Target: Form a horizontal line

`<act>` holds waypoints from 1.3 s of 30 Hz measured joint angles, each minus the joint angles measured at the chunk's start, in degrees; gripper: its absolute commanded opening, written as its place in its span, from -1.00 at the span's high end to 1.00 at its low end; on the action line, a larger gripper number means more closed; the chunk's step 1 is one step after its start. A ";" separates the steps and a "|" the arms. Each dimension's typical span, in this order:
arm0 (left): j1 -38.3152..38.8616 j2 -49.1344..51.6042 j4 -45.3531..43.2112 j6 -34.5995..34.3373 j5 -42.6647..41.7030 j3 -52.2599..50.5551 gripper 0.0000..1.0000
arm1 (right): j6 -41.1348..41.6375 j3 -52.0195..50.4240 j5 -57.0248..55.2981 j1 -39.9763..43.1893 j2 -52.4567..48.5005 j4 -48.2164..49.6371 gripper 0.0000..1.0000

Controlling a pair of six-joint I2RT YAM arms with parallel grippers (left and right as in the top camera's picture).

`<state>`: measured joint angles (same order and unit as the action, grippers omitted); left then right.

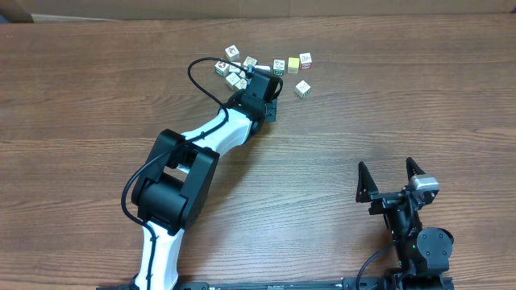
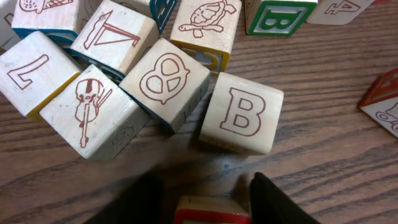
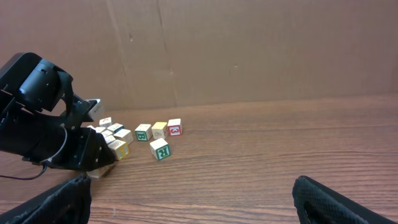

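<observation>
Horizontal line (image 1: 293,62) sits far across the tabletop (image 1: 379,113), just right of the jumbled bunch (image 1: 236,72). Your left claw (image 2: 208,190) pinches a red-edged cube (image 2: 208,213); your right claw (image 1: 386,166) is spread. Cubes look light, rigid and smooth, so grip opposite flat faces squarely.

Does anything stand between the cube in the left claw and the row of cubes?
Yes. The cream B cube lies directly ahead of the red-edged cube gripped in the left claw, between it and the green-edged cube of the row.
</observation>
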<state>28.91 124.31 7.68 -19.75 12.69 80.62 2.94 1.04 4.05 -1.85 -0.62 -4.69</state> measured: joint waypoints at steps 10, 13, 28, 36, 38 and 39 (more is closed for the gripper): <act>0.00 0.00 0.00 0.15 0.00 0.00 0.23 | 0.00 0.00 -0.02 0.00 0.00 -0.04 -1.00; 0.00 0.00 0.11 0.15 0.00 0.00 0.15 | 0.00 0.00 -0.02 -0.02 0.00 -0.02 -1.00; 0.00 0.00 1.36 0.17 0.00 0.00 0.20 | -0.02 0.00 0.00 -0.02 0.00 -0.02 -1.00; 0.00 0.00 1.29 0.17 0.00 0.00 0.21 | -0.04 0.00 0.00 0.00 0.00 -0.04 -1.00; 0.00 0.00 1.29 0.17 0.00 0.00 0.21 | 0.00 0.00 -0.02 -0.02 0.00 -0.02 -1.00; 0.00 0.00 1.29 0.17 0.00 0.00 0.22 | 0.00 0.00 0.00 0.00 0.00 -0.04 -1.00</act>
<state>28.91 124.31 8.97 -19.57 12.69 80.62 2.94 1.04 4.05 -1.85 -0.62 -4.73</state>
